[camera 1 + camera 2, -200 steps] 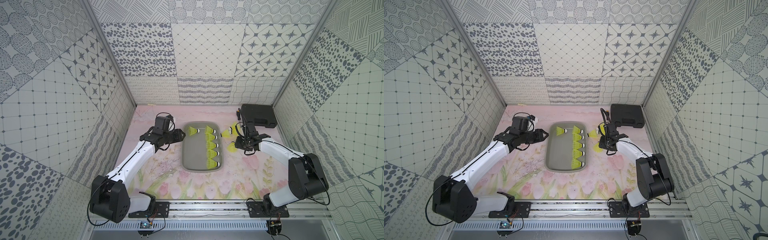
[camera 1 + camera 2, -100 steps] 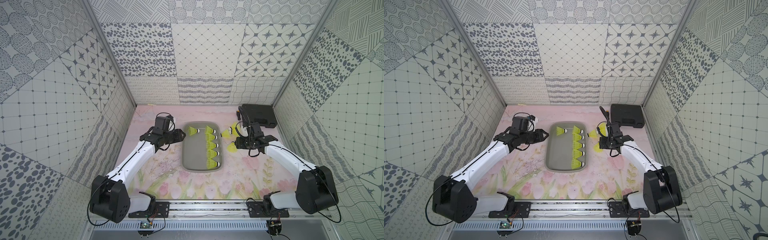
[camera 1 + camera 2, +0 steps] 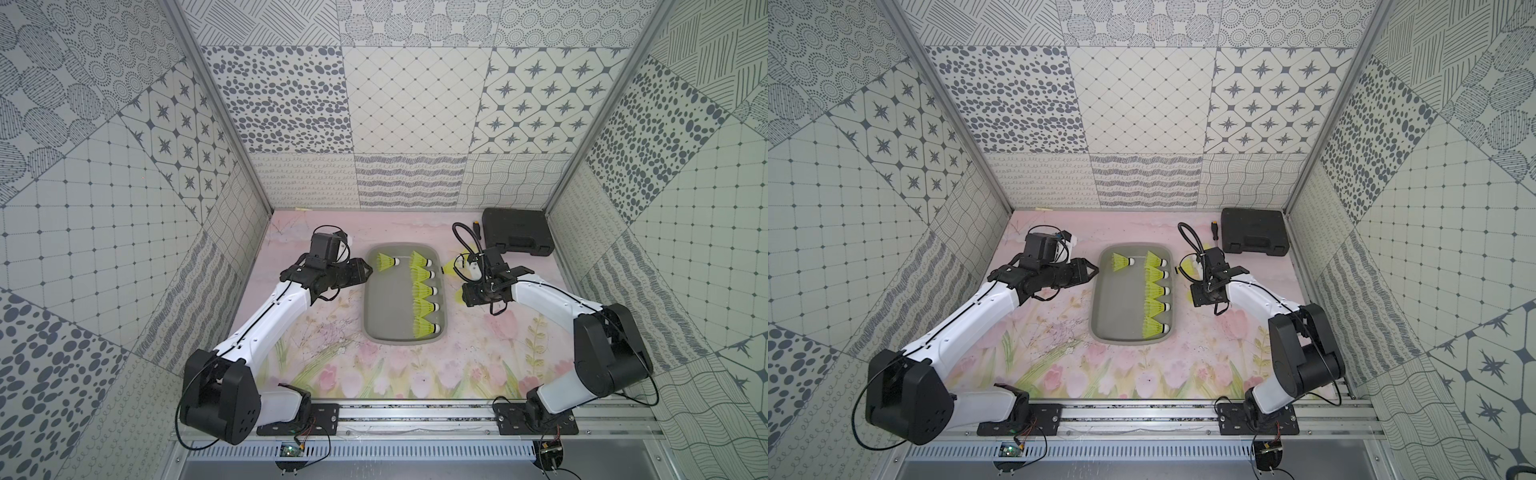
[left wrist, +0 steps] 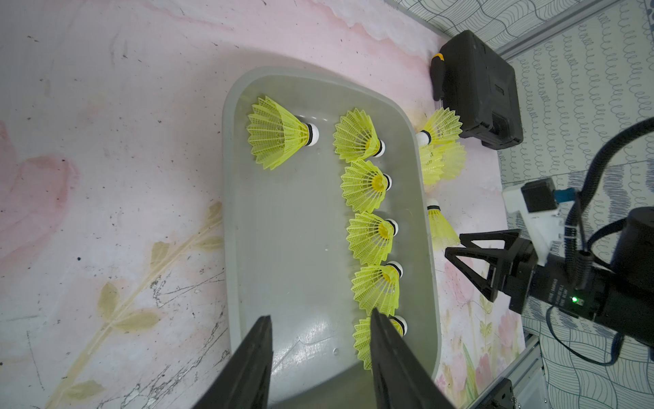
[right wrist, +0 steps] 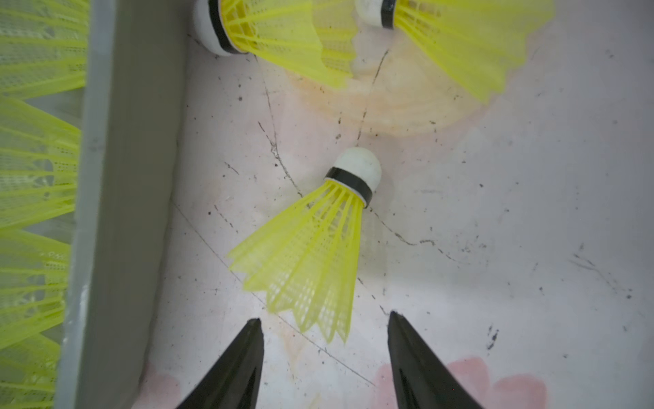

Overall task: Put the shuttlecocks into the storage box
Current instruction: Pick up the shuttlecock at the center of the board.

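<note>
Patterned grey-and-white walls stand around a pink flowery bench (image 3: 395, 374). In both top views the grey storage box (image 3: 386, 307) lies in the middle of it. Six shuttlecocks (image 3: 422, 291) are inside: five in a row along one long side and one alone near the far end. That count is the same as a second ago. The left arm has not moved, and its left fingers (image 3: 361, 268) wait just beside the box. The right arm (image 3: 1258, 295) has turned its gripper. It leans low over the bench on the other side of the box, near a black case (image 3: 1254, 230).

From the left wrist, the left fingers (image 4: 251, 361) stand apart, point toward the box and hold nothing. At least three more shuttlecocks lie outside, close to the far wall of the box.

From the right wrist, the right fingers (image 5: 233, 368) have opened up in the last second and are empty. One loose shuttlecock (image 5: 318, 248) lies on its side right in front of them. Its white tip points away and its wide end just reaches the gap. It is near the box wall (image 5: 124, 177) but not touching it.

I think the right arm is getting ready to grab this one next. Over half are put away, and several are left.
</note>
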`<state>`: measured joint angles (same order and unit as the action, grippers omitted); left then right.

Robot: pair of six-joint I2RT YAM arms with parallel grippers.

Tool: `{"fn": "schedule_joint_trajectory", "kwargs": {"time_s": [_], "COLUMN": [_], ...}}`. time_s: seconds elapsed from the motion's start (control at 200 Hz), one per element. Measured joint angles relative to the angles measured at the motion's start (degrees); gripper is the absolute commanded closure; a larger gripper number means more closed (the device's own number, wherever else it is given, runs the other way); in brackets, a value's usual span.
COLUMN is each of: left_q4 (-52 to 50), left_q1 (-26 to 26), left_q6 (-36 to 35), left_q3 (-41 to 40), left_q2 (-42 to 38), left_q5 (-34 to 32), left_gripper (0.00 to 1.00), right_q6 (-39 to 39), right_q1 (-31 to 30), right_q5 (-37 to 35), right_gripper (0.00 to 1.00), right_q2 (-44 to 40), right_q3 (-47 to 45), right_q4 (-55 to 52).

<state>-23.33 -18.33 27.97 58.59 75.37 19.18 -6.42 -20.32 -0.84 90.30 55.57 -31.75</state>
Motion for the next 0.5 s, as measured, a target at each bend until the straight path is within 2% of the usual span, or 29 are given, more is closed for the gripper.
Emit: {"fn": "schedule_joint_trajectory", "kwargs": {"time_s": [0.145,0.39,0.5], "left_q4": [0.02,0.02,0.02], "left_q1": [0.0,0.0,0.0], "left_q6": [0.0,0.02,0.02], "left_q3": [-0.13,-0.26,-0.35], "left_q2": [0.11,0.28,0.28], "left_q5": [0.02,0.04,0.15], "left_gripper": [0.52,0.52,0.52], "right_q6": [0.26,-3.67,-6.91], "right_q1": [-0.9,-3.67,-4.92], "right_q5": [-3.19,-11.69,-15.91], "right_gripper": [0.59,0.88,0.9], "right_q2": [1.92,2.4,1.6], "right_q3": [0.66,0.7,0.0], "right_q4": [2.64,5.7,5.55]}}
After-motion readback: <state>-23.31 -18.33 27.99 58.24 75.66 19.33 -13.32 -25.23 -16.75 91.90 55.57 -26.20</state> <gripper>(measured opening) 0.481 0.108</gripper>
